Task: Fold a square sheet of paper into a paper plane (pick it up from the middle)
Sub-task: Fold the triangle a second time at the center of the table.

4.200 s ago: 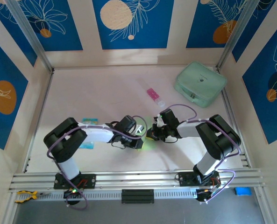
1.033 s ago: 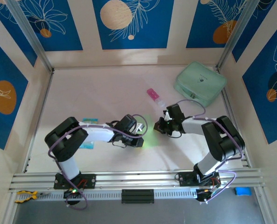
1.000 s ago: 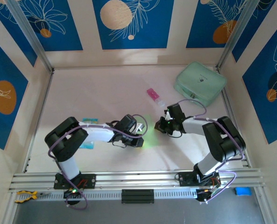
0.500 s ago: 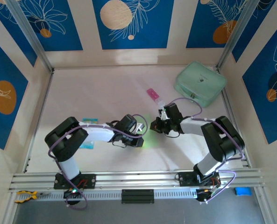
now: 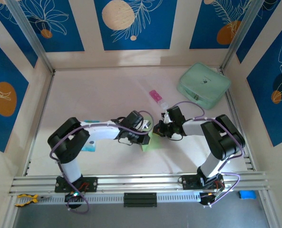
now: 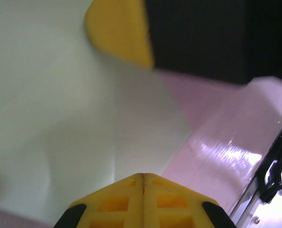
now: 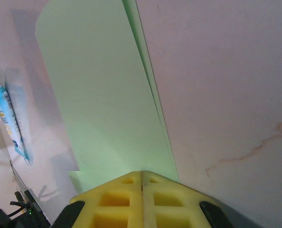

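Mint-green case (image 5: 204, 85) sits closed at the back right, can't see inside. The part-folded square sheet of paper (image 7: 102, 104) is held mid-table by the left gripper (image 6: 143, 178) and right gripper (image 7: 141, 175), both pinched almost closed on it

"What stood around the bench?"
"Cream walls (image 5: 181, 28) set with deep-blue panels (image 5: 152, 26), with white leaf outlines and orange and cream discs on them, and slanted aluminium posts (image 5: 29, 35) in the corners."
"And underneath?"
"A pale pinkish tabletop (image 5: 98, 90), glossy under soft light, edged in front by a ribbed aluminium rail (image 5: 141, 181)."
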You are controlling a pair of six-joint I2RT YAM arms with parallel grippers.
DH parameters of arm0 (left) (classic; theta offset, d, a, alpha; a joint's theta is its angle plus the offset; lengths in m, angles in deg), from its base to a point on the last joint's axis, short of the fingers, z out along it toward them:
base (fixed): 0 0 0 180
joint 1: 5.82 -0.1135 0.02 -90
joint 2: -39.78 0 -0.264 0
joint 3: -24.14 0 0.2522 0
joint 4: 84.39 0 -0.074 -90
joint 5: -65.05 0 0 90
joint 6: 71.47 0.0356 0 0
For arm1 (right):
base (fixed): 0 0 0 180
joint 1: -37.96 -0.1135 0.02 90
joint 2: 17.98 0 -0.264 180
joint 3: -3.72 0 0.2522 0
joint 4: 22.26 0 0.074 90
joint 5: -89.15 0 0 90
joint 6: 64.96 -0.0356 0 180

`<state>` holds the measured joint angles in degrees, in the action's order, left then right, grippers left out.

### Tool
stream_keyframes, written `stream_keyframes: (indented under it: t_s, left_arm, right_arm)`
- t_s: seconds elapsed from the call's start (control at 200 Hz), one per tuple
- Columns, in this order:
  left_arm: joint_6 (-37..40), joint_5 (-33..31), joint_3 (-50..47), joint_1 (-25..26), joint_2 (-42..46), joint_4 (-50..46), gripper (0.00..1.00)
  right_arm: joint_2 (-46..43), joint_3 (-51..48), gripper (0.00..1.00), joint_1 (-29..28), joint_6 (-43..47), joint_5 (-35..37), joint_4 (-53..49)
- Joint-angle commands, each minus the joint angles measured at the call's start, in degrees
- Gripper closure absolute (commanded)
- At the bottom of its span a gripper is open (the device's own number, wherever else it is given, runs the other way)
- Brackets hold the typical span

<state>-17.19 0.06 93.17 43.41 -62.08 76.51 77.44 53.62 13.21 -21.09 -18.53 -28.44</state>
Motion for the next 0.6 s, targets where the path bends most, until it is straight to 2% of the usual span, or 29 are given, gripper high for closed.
stream_keyframes:
  t_s: [0.0,0.275,0.465,0.595]
  left_arm:
    - [0.06,0.19,3.44,-0.27,-3.17,-1.97,0.96]
    - [0.44,-0.83,2.73,-0.28,-7.65,-3.94,0.96]
    - [-2.14,2.62,-3.77,-0.28,-5.61,0.6,0.95]
    - [-1.73,2.76,-5.66,-0.28,-3.17,0.16,0.93]
  right_arm:
    - [1.17,-2.28,1.0,-0.46,-0.4,2.46,-3.33]
    - [1.18,-2.64,1.0,-0.47,-0.49,2.55,-3.09]
    - [1.2,-2.87,1.0,-0.23,-0.43,2.73,-3.07]
    - [1.26,-2.79,1.0,-0.12,-0.45,2.69,-3.1]
